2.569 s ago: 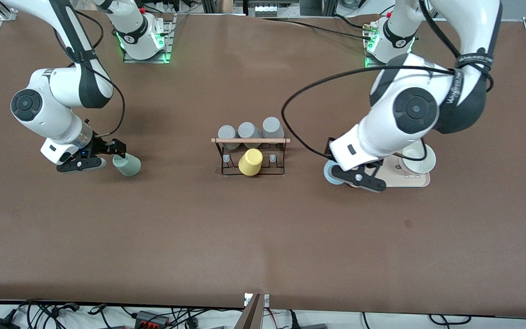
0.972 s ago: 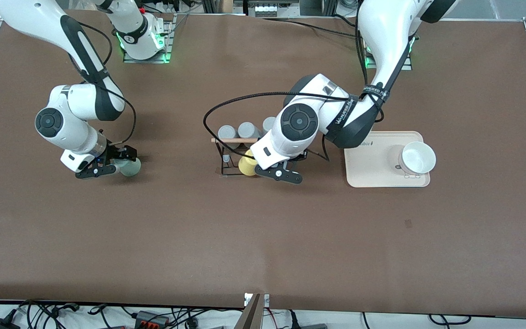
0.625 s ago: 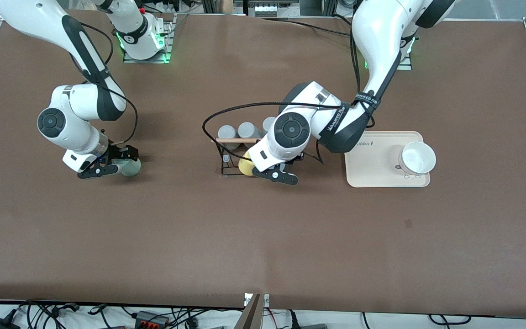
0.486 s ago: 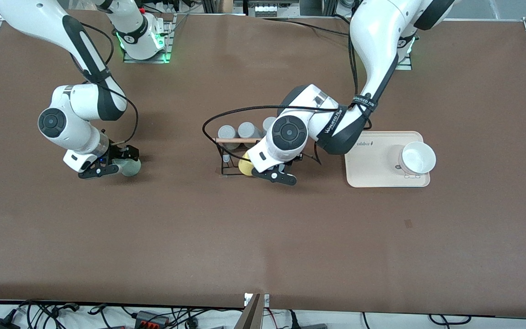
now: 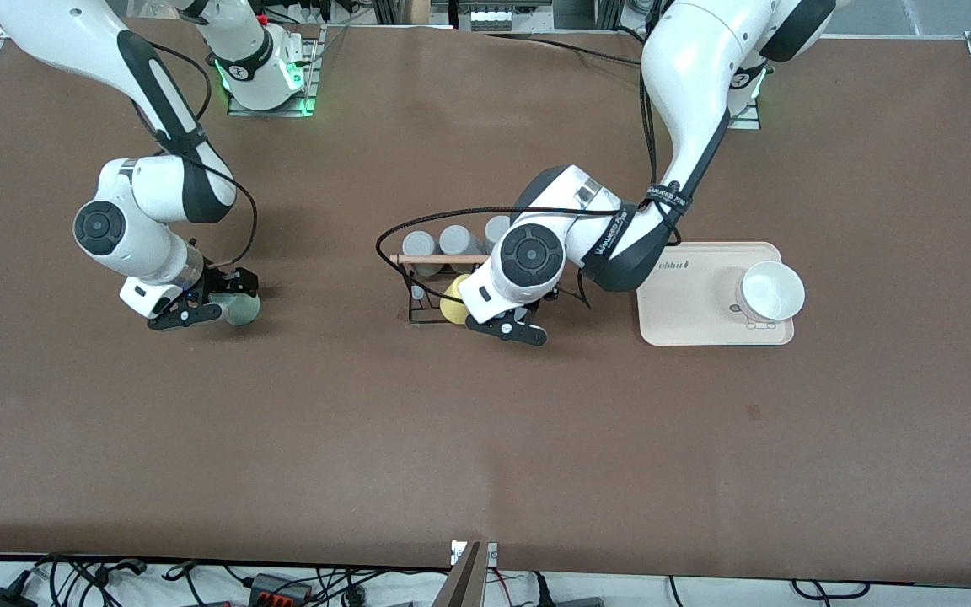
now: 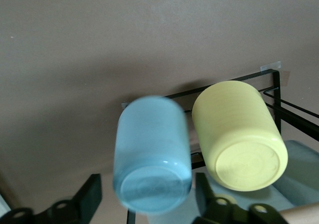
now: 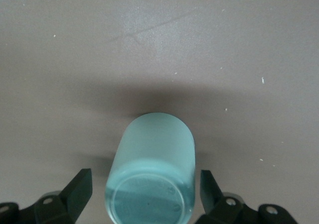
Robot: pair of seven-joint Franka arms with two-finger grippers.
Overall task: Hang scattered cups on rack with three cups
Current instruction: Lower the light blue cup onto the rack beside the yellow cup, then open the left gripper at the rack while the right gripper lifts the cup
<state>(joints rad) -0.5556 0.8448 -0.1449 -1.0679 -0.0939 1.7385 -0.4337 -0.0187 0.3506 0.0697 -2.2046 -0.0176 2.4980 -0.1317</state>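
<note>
Since a second ago, the left gripper [image 5: 509,327] has edged along the rack [image 5: 462,288], hiding its blue cup [image 6: 152,154] in the front view. That cup sits between spread fingers [image 6: 88,196], gaps either side, beside the yellow cup [image 6: 239,134]. Well toward the right arm's end from the rack, the right gripper [image 5: 199,297] brackets the sage-green cup [image 7: 152,171] on open table [image 5: 485,438], fingers apart; contact unclear.

left gripper [image 6: 144,204] parted, right gripper [image 7: 142,194] parted

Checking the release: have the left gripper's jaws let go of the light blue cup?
Open: in the left wrist view both jaws stand clear of the light blue tapered cup beside the yellow cup.
</note>
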